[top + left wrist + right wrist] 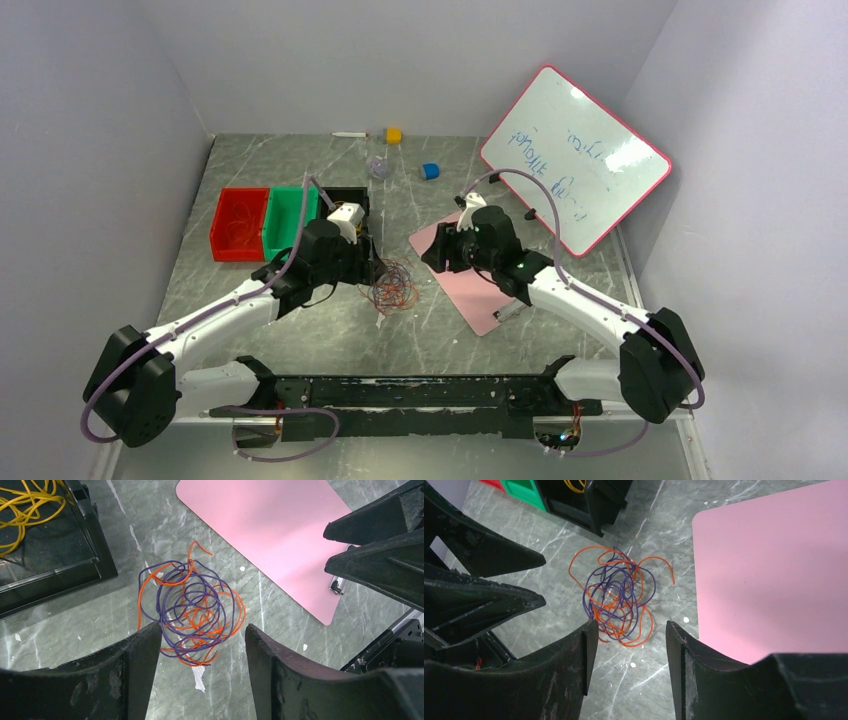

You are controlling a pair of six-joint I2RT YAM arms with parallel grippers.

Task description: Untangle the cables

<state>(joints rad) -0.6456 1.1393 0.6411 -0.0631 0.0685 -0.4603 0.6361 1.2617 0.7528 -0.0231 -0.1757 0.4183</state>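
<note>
Right gripper (630,630): fingers spread, nothing between them, above grey marbled table (549,540). Orange and purple cables (616,602) lie in one tangled clump just beyond fingertips. Pink mat (774,565) right of clump. Left gripper (544,580) at left edge, fingers apart. Black bin (594,510) at top holds yellow cable (574,485); green bin (521,489) beside it.

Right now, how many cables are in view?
3. A yellow cable lies in the black bin; an orange cable and a purple cable are tangled together on the table between that bin and the pink mat. More strands could hide inside the tangle.
</note>
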